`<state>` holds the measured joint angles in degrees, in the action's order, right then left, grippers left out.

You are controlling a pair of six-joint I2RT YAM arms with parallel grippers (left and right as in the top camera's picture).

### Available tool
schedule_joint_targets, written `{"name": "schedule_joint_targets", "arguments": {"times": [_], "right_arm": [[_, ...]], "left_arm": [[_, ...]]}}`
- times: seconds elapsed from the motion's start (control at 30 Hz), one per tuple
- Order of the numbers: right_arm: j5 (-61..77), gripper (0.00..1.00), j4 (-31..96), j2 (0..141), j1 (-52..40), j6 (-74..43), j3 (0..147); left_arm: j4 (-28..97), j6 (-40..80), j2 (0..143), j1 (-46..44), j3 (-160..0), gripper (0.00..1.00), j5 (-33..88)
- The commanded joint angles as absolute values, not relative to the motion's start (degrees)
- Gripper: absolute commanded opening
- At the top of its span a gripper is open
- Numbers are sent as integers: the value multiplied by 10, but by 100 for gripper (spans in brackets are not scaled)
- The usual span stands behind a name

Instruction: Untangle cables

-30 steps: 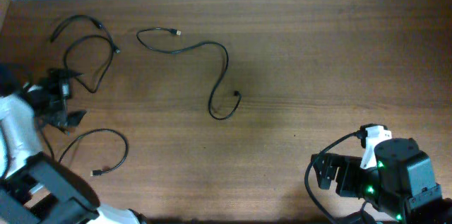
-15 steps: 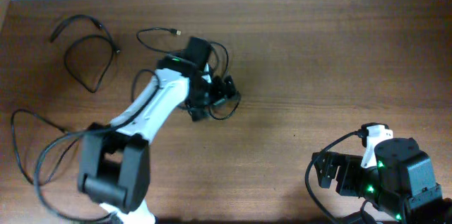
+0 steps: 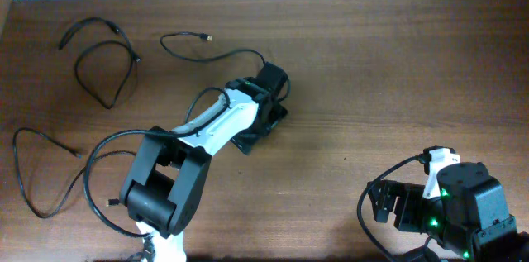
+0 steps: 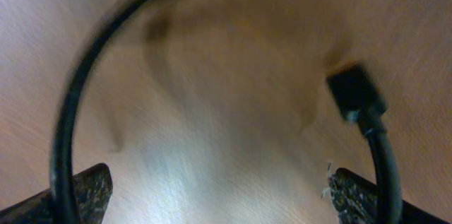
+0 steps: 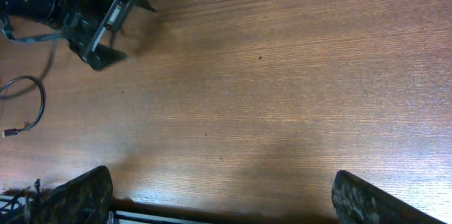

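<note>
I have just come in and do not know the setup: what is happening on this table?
A two-armed robot is working on thin black cables on a wooden table. Its left pincer, open, hangs low over the curled end of the middle cable. That cable's plug shows just beyond one fingertip, and nothing is gripped. The right pincer, also open, sits at the near right corner. A looped cable lies apart, far left.
</note>
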<state>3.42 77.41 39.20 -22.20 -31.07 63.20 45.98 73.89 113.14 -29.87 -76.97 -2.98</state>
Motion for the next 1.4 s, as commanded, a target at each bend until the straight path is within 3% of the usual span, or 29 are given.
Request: {"name": "schedule_joint_targets", "arguments": {"times": [0.0,0.03,0.07,0.1,0.13,0.17,0.2,0.27,0.3,0.33,0.43,0.53,0.57,0.6,0.63,0.7,0.73,0.8,0.83,0.87,0.93,1.07,1.37], "right_arm": [[22,99,773,391,-225,-309,633],[23,98,773,391,-225,-309,633],[22,99,773,391,-225,-309,633],[22,98,771,391,-225,-309,633],[22,99,771,391,-225,-309,633],[16,98,771,391,-225,-309,633],[16,98,771,391,-225,-309,633],[16,99,771,391,-225,-309,633],[16,98,771,391,-225,-309,633],[14,98,771,391,-225,-310,633],[8,98,770,392,-225,-310,633],[8,98,764,398,-225,-310,633],[8,99,758,404,-225,-310,633],[8,99,750,412,-225,-310,633],[8,99,743,423,-225,-310,633],[8,98,741,448,-225,-310,633],[8,98,744,462,-225,-310,632],[8,98,750,483,-225,-310,633],[8,98,750,494,-225,-310,633],[5,99,749,495,-225,-310,633],[-8,98,749,493,-225,-309,633],[-7,98,752,493,-225,-309,633],[-7,98,751,493,-225,-309,633]], "left_arm": [[427,567,1138,-268,-766,99,-275],[396,540,1138,-247,-766,97,-283],[368,528,1138,-225,-766,72,-282],[352,528,1138,-209,-766,57,-281],[325,528,1138,-185,-766,49,-277],[296,528,1138,-166,-766,56,-277],[275,528,1138,-151,-766,56,-277],[237,528,1138,-117,-766,30,-277],[225,528,1138,-102,-766,10,-274],[202,521,1138,-77,-767,0,-253],[127,420,1138,-28,-787,0,-197],[125,357,1138,13,-886,0,-182],[130,303,1138,21,-932,0,-127],[163,283,1138,21,-964,19,-90],[216,276,1138,18,-985,56,-70],[284,170,1138,11,-998,93,-10],[332,73,1138,4,-998,99,35],[395,-30,1138,-7,-998,98,61],[458,-116,1138,-15,-996,84,62],[490,-147,1138,-18,-992,78,63],[515,-151,1138,-22,-973,78,67],[524,-230,1138,-30,-927,78,213],[549,-309,1138,-157,-915,78,212]]}}
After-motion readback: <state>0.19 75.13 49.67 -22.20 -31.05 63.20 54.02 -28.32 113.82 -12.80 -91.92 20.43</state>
